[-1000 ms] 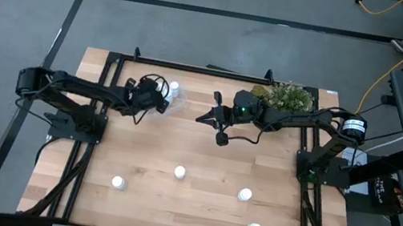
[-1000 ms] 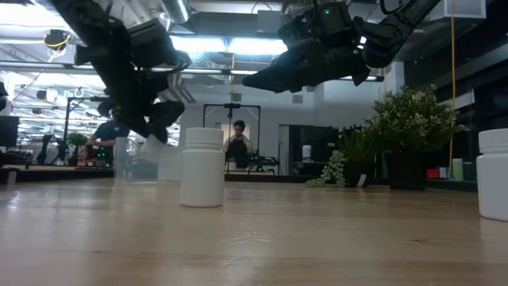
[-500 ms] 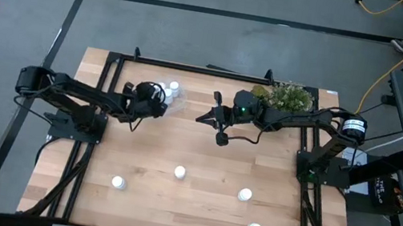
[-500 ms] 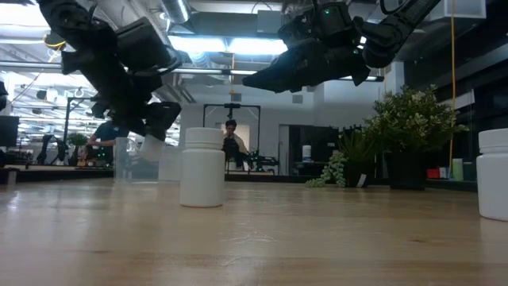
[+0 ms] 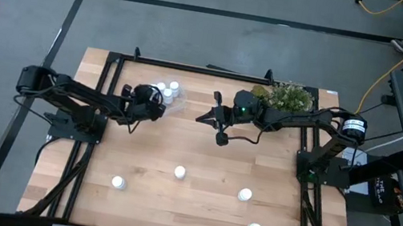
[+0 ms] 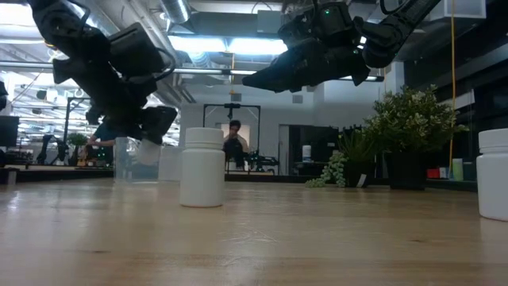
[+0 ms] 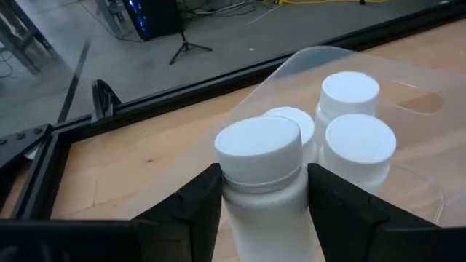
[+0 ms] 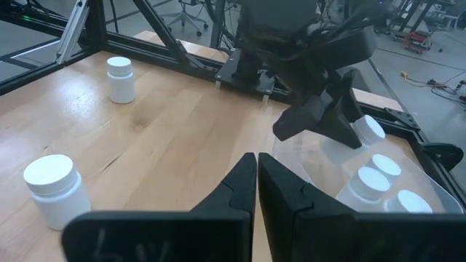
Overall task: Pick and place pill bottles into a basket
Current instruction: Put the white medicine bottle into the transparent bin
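Fingers of the left gripper point(image 7: 263, 191) clench a white pill bottle point(image 7: 261, 161) by its sides, hovering at the near edge of the clear basket point(image 7: 419, 98), where three more bottles point(image 7: 360, 143) stand close together. The right gripper point(image 8: 258, 191) hangs above the desk point(image 5: 202, 158) near its middle, just beside the basket, fingers pressed together and empty. Four loose bottles point(image 5: 180, 172) stand well apart across the front of the desk. Behind the right arm sits a green plant point(image 5: 288, 97).
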Motion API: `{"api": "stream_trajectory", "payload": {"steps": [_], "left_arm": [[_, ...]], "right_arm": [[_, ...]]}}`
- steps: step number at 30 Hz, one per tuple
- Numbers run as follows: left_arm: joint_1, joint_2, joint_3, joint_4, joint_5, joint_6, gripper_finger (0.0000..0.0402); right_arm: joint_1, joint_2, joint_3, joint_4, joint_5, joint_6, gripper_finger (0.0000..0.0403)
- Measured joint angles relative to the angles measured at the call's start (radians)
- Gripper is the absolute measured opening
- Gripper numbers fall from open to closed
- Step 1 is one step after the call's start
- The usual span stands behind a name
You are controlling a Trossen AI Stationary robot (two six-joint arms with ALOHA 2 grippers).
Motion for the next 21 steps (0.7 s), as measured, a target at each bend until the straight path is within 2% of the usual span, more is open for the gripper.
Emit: {"api": "stream_trajectory", "payload": {"steps": [8, 21], "left_arm": [[0.000, 0.074, 0.000, 0.053, 0.004, 0.018, 0.0173], [0.000, 0.121, 0.000, 0.078, -0.008, 0.020, 0.0173]], "right_arm": [[0.000, 0.000, 0.000, 0.010, 0.000, 0.000, 0.0020], [0.000, 0.000, 0.000, 0.015, 0.000, 0.000, 0.0020]]}}
